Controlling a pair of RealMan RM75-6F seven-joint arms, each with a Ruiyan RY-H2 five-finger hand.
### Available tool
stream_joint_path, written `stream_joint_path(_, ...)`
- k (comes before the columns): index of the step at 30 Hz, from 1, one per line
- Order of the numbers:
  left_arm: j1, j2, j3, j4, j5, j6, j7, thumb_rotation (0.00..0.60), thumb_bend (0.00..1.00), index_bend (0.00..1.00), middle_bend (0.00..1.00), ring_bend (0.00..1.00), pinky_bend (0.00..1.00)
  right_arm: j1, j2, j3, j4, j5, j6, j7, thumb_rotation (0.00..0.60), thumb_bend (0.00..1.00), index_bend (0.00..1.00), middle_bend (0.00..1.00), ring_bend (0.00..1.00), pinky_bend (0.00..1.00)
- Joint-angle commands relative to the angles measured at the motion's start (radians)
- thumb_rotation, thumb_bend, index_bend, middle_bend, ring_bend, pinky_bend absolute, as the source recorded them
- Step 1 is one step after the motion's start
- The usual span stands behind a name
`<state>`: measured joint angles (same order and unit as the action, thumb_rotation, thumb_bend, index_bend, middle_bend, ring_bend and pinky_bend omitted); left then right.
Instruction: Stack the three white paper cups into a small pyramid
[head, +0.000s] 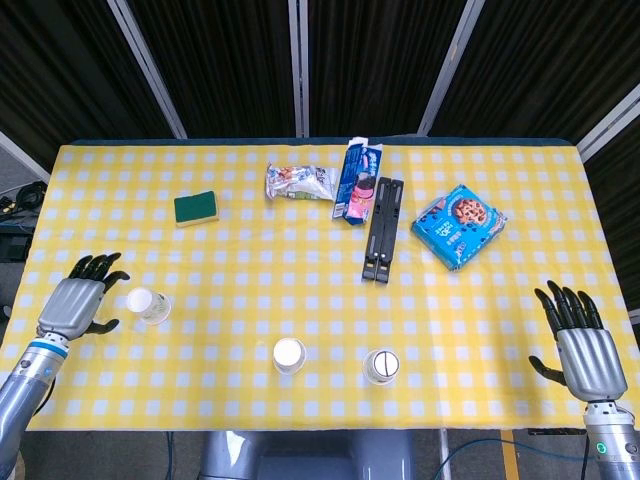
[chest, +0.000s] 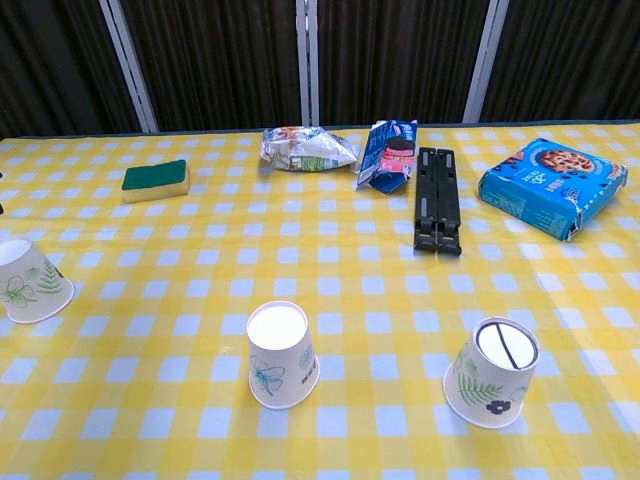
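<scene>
Left hand fingers spread, holding nothing, just beside left cup; right hand spread, well apart.

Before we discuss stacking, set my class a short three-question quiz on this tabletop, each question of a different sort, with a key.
1. True or false: every paper cup stands upside down.
2. Which hand is nearest a cup? A) left B) right
3. Fill in: the green sponge lies on the table's ____ side.

Key
1. True: left cup, middle cup and right cup all stand upside down.
2. A: the left hand is beside the left cup; the right hand is far off.
3. Left.
</scene>
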<state>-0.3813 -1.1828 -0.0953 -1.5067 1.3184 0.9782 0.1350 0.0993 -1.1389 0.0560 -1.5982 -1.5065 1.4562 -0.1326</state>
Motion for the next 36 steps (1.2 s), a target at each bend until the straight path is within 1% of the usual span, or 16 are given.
stream_joint_path(1, -0.026, -0.017, -0.003, 0.013, -0.027, -0.033, 0.008, 0.6, 0.3, 0.24, 0.0, 0.0, 0.0, 0.0, 0.002, 0.001, 0.001, 0.001, 0.001, 0.004, 0.6, 0.05, 0.08, 0.0, 0.0, 0.0)
stream_joint_path(10, -0.065, -0.051, 0.0, 0.033, -0.071, -0.082, 0.037, 0.6, 0.39, 0.24, 0.0, 0.0, 0.0, -0.001, 0.002, 0.002, 0.003, 0.0, 0.005, 0.008, 0.6, 0.05, 0.09, 0.0, 0.0, 0.0)
stream_joint_path(12, -0.071, -0.051, 0.003, 0.032, -0.08, -0.094, 0.041, 0.6, 0.39, 0.24, 0.0, 0.0, 0.0, -0.002, 0.002, 0.002, 0.004, -0.001, 0.007, 0.009, 0.6, 0.05, 0.09, 0.0, 0.0, 0.0)
stream_joint_path(15, -0.079, -0.051, 0.007, 0.031, -0.094, -0.103, 0.048, 0.6, 0.39, 0.28, 0.0, 0.0, 0.0, -0.002, 0.001, 0.002, 0.005, -0.003, 0.009, 0.01, 0.6, 0.05, 0.09, 0.0, 0.0, 0.0)
stream_joint_path(19, -0.082, -0.051, 0.011, 0.031, -0.1, -0.1, 0.047, 0.6, 0.39, 0.37, 0.0, 0.0, 0.0, -0.002, 0.0, 0.002, 0.004, -0.002, 0.009, 0.008, 0.6, 0.05, 0.09, 0.0, 0.0, 0.0)
stream_joint_path(22, -0.079, -0.051, 0.012, 0.027, -0.095, -0.086, 0.04, 0.6, 0.39, 0.39, 0.0, 0.0, 0.0, -0.002, -0.002, 0.002, 0.005, -0.005, 0.009, 0.007, 0.6, 0.05, 0.09, 0.0, 0.0, 0.0)
stream_joint_path(27, -0.072, -0.035, 0.019, -0.008, -0.054, -0.047, 0.012, 0.6, 0.39, 0.39, 0.0, 0.0, 0.0, -0.002, -0.002, 0.001, 0.005, -0.006, 0.011, 0.006, 0.6, 0.05, 0.09, 0.0, 0.0, 0.0)
stream_joint_path(33, -0.05, -0.01, 0.03, -0.106, 0.059, 0.075, 0.023, 0.6, 0.39, 0.4, 0.0, 0.0, 0.0, -0.004, -0.003, 0.007, 0.004, 0.007, 0.013, -0.003, 0.6, 0.05, 0.1, 0.0, 0.0, 0.0)
stream_joint_path(36, -0.047, -0.01, 0.039, -0.163, 0.11, 0.115, 0.041, 0.6, 0.39, 0.41, 0.0, 0.0, 0.0, -0.005, -0.004, 0.008, 0.004, 0.01, 0.013, -0.004, 0.6, 0.05, 0.1, 0.0, 0.0, 0.0)
